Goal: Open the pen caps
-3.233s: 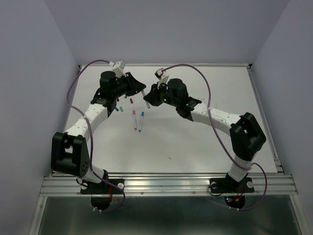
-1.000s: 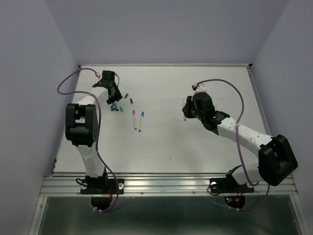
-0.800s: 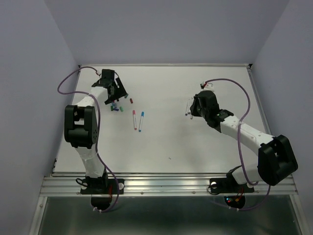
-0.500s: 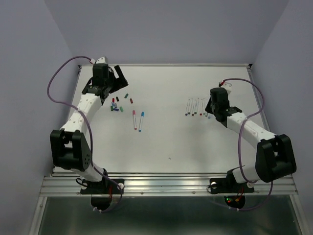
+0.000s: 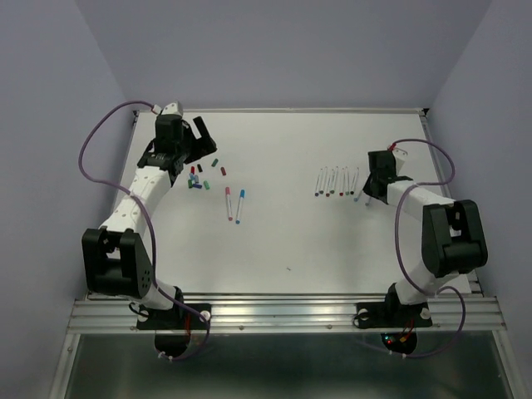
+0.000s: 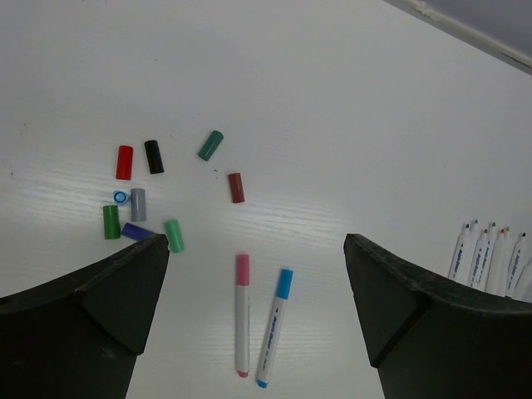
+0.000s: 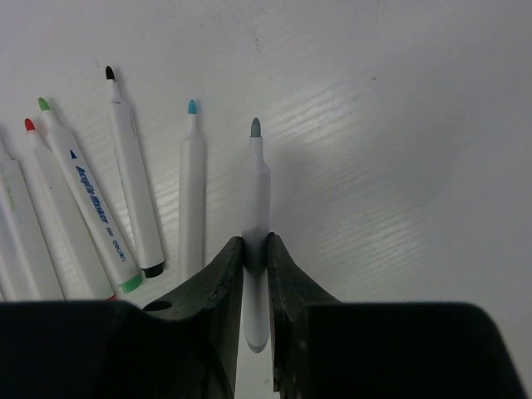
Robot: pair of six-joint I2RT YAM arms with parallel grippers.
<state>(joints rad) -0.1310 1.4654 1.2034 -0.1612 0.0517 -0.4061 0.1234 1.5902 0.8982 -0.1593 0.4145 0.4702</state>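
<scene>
We see the right gripper (image 7: 255, 249) pinching a grey-tipped pen (image 7: 256, 195) beside the uncapped row (image 7: 125, 174), left gripper (image 6: 256, 245) spread above the loose pen caps (image 6: 137, 204) and 2 capped pens (image 6: 242, 316); released tilted, the pen could roll into its neighbours.

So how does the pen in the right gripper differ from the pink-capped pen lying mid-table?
Cap: the gripped pen shows a bare greyish tip; the pink-capped pen has its cap on.
Hold: the gripped pen is clamped in the right gripper; the pink-capped pen lies free on the table.
Neighbours: the gripped pen sits beside the uncapped pens; the pink-capped pen beside a blue-capped pen.
Both are slim with white barrels.
</scene>
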